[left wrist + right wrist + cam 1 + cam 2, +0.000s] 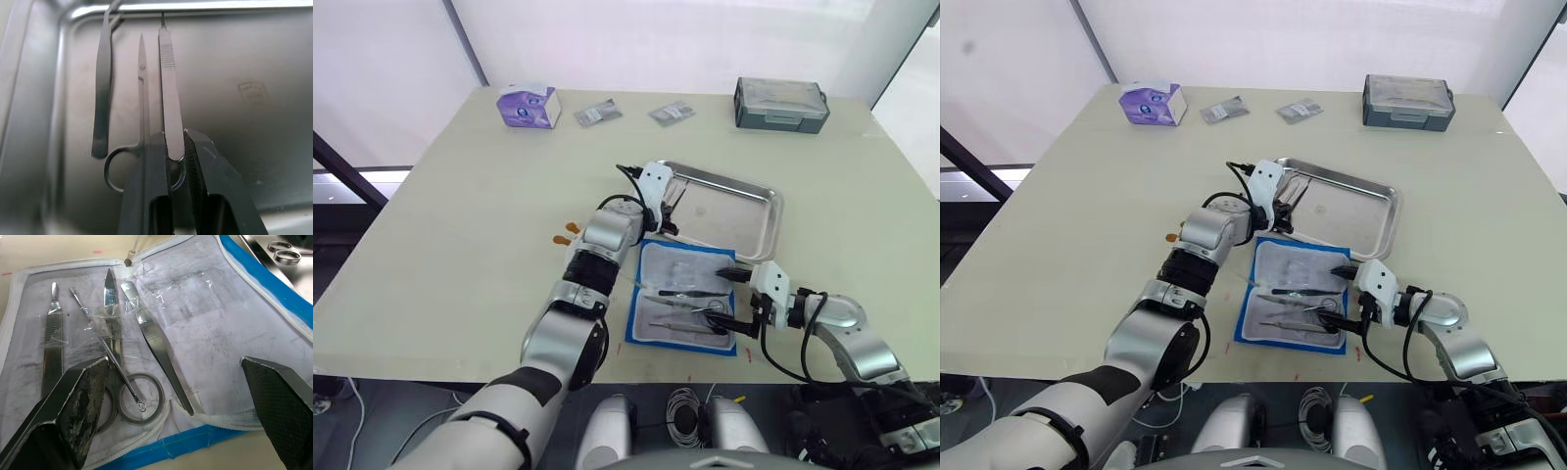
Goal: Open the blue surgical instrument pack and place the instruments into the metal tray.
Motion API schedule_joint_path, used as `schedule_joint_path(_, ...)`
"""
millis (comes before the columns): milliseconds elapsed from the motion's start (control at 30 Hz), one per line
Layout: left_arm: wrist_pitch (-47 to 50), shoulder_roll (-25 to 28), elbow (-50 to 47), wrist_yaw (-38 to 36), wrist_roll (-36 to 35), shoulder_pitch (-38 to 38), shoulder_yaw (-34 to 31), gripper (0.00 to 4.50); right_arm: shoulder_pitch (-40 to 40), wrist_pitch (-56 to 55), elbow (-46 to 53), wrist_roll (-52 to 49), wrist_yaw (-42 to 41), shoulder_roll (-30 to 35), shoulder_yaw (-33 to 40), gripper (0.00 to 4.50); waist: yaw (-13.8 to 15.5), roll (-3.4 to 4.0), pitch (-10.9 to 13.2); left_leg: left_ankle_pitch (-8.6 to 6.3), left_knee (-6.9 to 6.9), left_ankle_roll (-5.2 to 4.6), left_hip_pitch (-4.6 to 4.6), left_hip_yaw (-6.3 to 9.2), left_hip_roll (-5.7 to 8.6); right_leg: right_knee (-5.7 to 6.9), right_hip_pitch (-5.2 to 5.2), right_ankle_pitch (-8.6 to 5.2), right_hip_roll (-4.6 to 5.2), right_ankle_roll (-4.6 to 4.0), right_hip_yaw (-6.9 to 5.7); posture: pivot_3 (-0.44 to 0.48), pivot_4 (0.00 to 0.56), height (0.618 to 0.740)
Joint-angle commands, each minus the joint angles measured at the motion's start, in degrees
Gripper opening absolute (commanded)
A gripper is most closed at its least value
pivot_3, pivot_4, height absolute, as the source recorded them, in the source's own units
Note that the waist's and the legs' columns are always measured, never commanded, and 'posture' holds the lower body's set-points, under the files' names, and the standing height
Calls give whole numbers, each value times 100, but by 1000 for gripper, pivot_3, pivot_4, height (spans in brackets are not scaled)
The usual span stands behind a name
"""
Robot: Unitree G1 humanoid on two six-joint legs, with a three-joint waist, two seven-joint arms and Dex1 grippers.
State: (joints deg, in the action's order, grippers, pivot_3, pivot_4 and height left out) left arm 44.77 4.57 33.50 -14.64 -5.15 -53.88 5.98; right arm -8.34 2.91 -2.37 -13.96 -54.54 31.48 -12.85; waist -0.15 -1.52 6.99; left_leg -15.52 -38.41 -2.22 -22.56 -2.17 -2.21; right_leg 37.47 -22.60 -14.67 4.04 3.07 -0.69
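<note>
Left gripper (175, 147) jaws are clamped on a scalpel handle (168, 88), held low over the near-left corner of the metal tray (766, 227). Scissors (141, 115) and tweezers (102, 98) are already laid in that tray just beside the held tool. Right gripper (176, 382) jaws are spread wide apart, nothing held, hovering over the right end of the blue surgical instrument pack (651, 318). The pack is seen lying open and flat on the worktop (460, 225), touching the tray's near rim. Several instruments (110, 333) are left in its clear pockets: a flat handle, a thin probe, ring-handled scissors, tweezers. Opening is judged done; transfer roughly halfway, with release of the scalpel handle pending.
</note>
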Motion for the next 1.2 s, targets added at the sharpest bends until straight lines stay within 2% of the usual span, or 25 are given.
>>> schedule_joint_path(33, -65, -59, 7, 63, 31, -104, -106, 2148, 340, 321, -628, 616, 126, 111, -359, 4500, 0, 0, 0, 0, 0, 0, 0, 0, 0, 0, 0, 0, 0, 0, 0, 0, 150, 727)
schedule_joint_path(100, -87, -75, 19, 46, 53, -113, -95, 3174, 341, 319, -628, 617, 131, 110, -358, 4500, 0, 0, 0, 0, 0, -1, 0, 0, 0, 0, 0, 0, 0, 0, 0, 0, 150, 727)
schedule_joint_path(167, -69, -91, -17, -8, 33, -119, -96, 3669, 345, 316, -628, 619, 138, 106, -358, 4500, 0, 0, 0, 0, 0, -1, 0, 0, 0, 0, 0, 0, 0, 0, 0, 0, 150, 727)
schedule_joint_path(233, -52, -94, -86, -39, 23, -127, -96, 4423, 347, 313, -628, 619, 142, 104, -357, 4500, 0, 0, 0, 0, 0, 0, 0, 0, 0, 0, 0, 0, 0, 0, 0, 0, 150, 727)
schedule_joint_path(467, -30, 124, -841, -626, -88, -89, 23, 4423, 350, 303, -636, 618, 170, 79, -348, 4500, -3, 0, 0, 1, 1, 1, 0, 0, 0, 0, 0, 0, 0, 0, 0, 0, 150, 727)
schedule_joint_path(567, -284, 370, -1148, -1053, -124, -16, 90, 4423, 344, 293, -653, 622, 174, 66, -351, 4500, -8, 1, 0, 2, 2, 3, 1, 0, 0, 0, 0, 0, 0, -1, 0, 0, 150, 727)
schedule_joint_path(633, -567, 780, -1174, -1484, -56, 2, 181, 4423, 331, 284, -672, 623, 176, 49, -353, 4500, -13, 1, 0, 2, 2, 4, 1, 0, 0, 0, 0, 0, 0, -1, 0, 0, 150, 727)
schedule_joint_path(800, -1624, 1354, -938, -2634, -146, 55, 299, 4423, 296, 269, -713, 628, 177, 22, -359, 4500, -28, 3, 1, 2, 5, 4, 4, 1, 0, 0, -1, -1, -1, -2, -1, 0, 150, 727)
schedule_joint_path(933, -2727, 1797, -746, -4234, -450, 222, 320, 4423, 264, 251, -749, 631, 171, 2, -358, 4500, -19, 3, 1, 1, 4, 3, 5, -12, 0, -2, 2, -1, 0, -2, -1, 0, 150, 727)
schedule_joint_path(1100, -3465, 2291, -867, -6047, -718, 536, 492, 4423, 241, 232, -774, 623, 177, -8, -348, 4500, -35, 5, 2, 0, 5, -1, 3, -37, -2, -1, -1, -2, -1, -3, -1, 0, 150, 727)
schedule_joint_path(1200, -3675, 2459, -967, -6623, -708, 686, 650, 4423, 247, 229, -778, 622, 176, 1, -340, 4500, -25, 2, 0, -3, 4, -6, 3, -37, -3, -1, 0, -2, -1, -3, -1, 0, 150, 727)
